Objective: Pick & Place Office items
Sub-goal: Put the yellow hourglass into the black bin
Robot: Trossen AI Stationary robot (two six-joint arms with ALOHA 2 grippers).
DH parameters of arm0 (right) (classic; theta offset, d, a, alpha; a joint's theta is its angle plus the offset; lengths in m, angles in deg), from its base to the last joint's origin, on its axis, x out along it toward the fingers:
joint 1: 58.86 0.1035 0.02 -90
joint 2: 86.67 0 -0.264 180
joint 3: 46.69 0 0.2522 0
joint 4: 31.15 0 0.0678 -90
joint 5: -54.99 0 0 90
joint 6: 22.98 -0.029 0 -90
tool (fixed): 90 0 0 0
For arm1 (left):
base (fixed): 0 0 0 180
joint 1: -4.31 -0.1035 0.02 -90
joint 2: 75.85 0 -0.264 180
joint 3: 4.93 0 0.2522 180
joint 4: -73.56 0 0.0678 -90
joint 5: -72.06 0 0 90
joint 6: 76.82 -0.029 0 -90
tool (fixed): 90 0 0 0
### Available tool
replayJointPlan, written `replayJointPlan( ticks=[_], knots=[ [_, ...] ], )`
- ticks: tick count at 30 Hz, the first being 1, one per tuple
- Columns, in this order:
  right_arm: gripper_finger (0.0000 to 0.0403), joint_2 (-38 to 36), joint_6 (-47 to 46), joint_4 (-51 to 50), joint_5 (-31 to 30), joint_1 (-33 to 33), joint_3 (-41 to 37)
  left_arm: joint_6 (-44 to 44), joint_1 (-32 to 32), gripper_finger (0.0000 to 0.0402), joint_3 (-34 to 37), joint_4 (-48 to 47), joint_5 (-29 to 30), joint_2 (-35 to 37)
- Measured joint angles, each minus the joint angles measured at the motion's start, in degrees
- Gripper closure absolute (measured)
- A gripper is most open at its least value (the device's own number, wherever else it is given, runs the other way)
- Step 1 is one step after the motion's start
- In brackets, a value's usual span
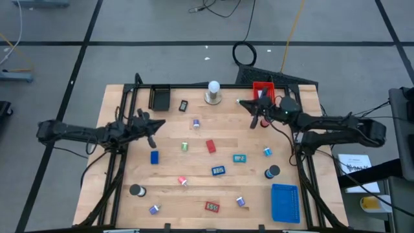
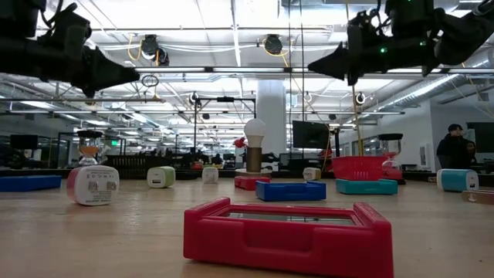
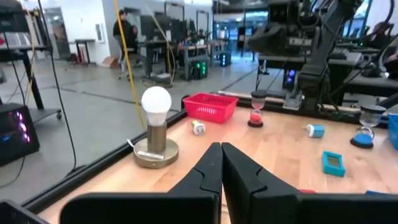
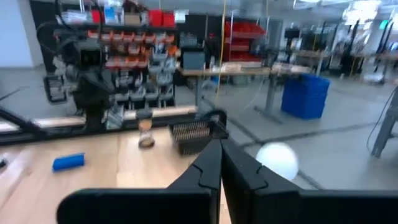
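Several small office items lie scattered on the wooden table [image 1: 116, 162]: a blue block [image 1: 154, 156], a red block [image 1: 210, 146], a teal piece [image 1: 239, 158], a blue piece [image 1: 218, 171], a flat red piece [image 1: 212, 206], small rolls [image 1: 183, 181] and purple bits [image 1: 240, 201]. My left gripper [image 1: 159, 124] hangs shut above the table's left side, pointing level toward the right, holding nothing. My right gripper [image 1: 249, 107] hangs shut above the far right part, beside the red tray [image 1: 262, 87], also with nothing in it. Both shut fingertip pairs show in the wrist views [image 3: 221, 150] [image 4: 219, 148].
A white ball on a round brass-coloured base [image 1: 213, 92] stands at the far middle. A black tray [image 1: 160, 97] sits far left and a blue tray [image 1: 284, 202] near right. Two dark round pieces [image 1: 272, 171] [image 1: 136, 189] rest on the table. People stand in the room beyond.
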Motion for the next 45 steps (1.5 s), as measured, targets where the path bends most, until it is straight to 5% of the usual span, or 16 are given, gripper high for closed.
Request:
replayJointPlan(
  ticks=[18, 34, 40, 45],
  knots=[
    [0.0403, -1.9, 7.1, -5.4, -0.2, 3.2, 0.7, 1.0, 0.5, 0.0395, -21.3, -3.3, 5.5, -37.8],
    [0.0403, -1.1, 3.6, -5.7, 0.2, 3.3, 0.7, 24.4, -1.8, 0.0308, -52.7, -69.4, 7.3, -39.1],
    [0.0403, 1.3, 3.6, -5.7, 8.9, 3.3, 1.1, 33.4, -6.8, 0.0244, -54.6, -82.2, 0.2, -38.1],
    [0.0403, 3.1, 3.8, -5.4, 8.8, 4.2, 2.3, 36.0, -11.9, 0.0174, -51.8, -87.1, -0.8, -38.1]
  ],
)
